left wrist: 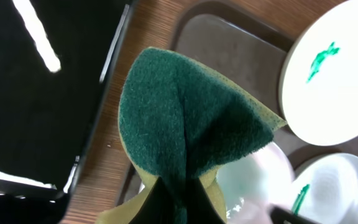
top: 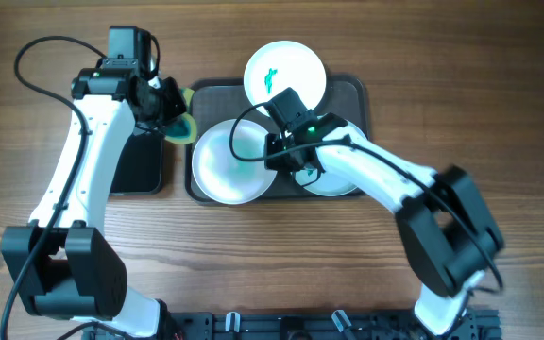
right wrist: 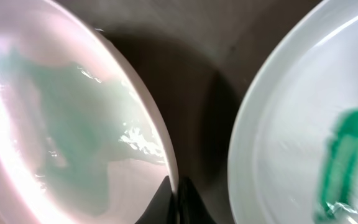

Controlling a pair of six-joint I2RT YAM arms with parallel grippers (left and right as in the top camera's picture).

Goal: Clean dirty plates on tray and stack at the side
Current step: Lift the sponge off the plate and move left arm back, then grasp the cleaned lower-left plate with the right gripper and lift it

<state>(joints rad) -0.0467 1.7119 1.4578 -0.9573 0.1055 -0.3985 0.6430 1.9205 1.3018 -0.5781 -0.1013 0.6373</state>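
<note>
Left tool: clamped on a folded green-and-yellow scouring sponge at the tray's left edge.
Right tool: pinched on the rim of the lower-left plate, which is washed pale green.
Tray: mid-counter, holding three plates.
Upper plate: white, green smear.
Lower-right plate: green smear.
Black tray: left of the sponge.

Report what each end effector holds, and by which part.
Left end effector pinches the green-and-yellow sponge at its folded lower edge. Right end effector appears to pinch the front-left plate by its rim.
</note>
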